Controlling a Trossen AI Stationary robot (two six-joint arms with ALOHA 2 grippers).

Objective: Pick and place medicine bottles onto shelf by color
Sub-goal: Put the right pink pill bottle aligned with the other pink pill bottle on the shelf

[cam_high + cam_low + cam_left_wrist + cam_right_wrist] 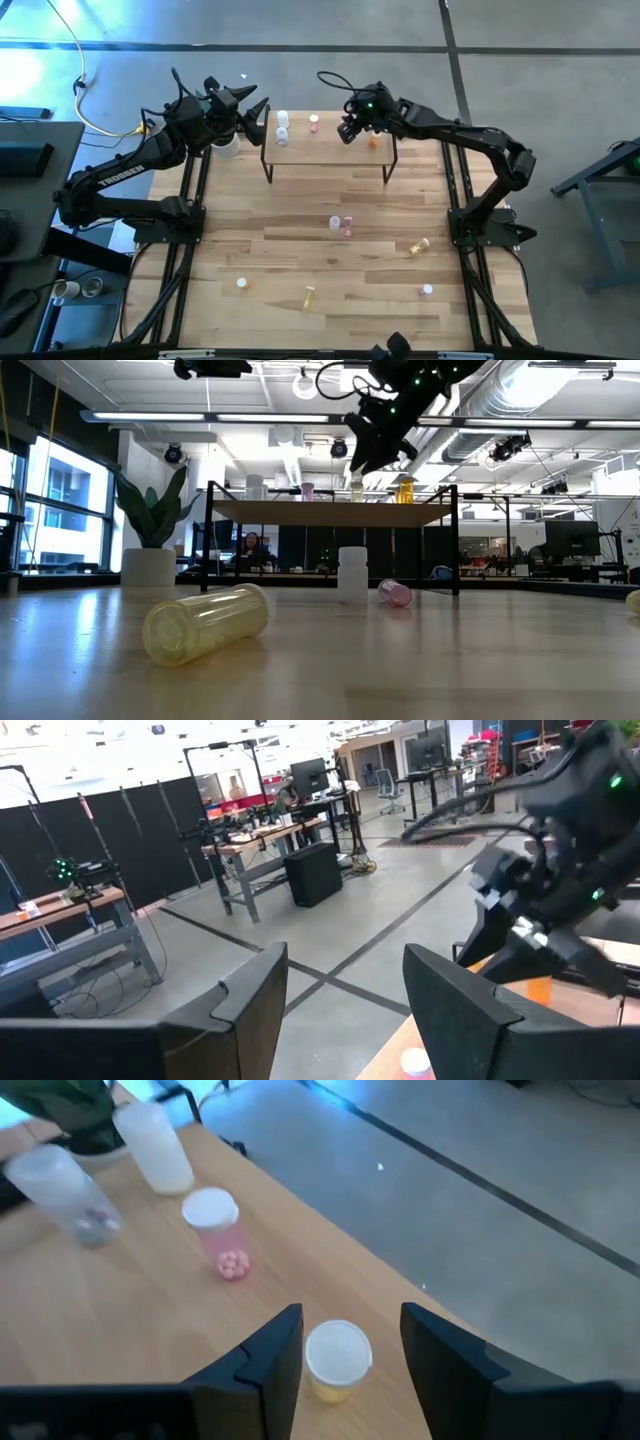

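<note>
Pink bottle (226, 1235) on shelf (120, 1330) – small pink pills inside.

Shelf (330, 152) carries bottles (283, 127); table (330, 310) (wooden) holds more.

shelf (330, 150): light wood board, black legs. on it: white bottles (155, 1145), a pink bottle (222, 1240) with white cap, a pale yellow bottle (335, 1365) with white cap, an orange bottle (374, 142). tabletop (300, 215): pale striped wood (plank grain). lying there: a yellow bottle (205, 622), a pink one (395, 593), a white one (352, 574) upright. both arms dark.
</note>
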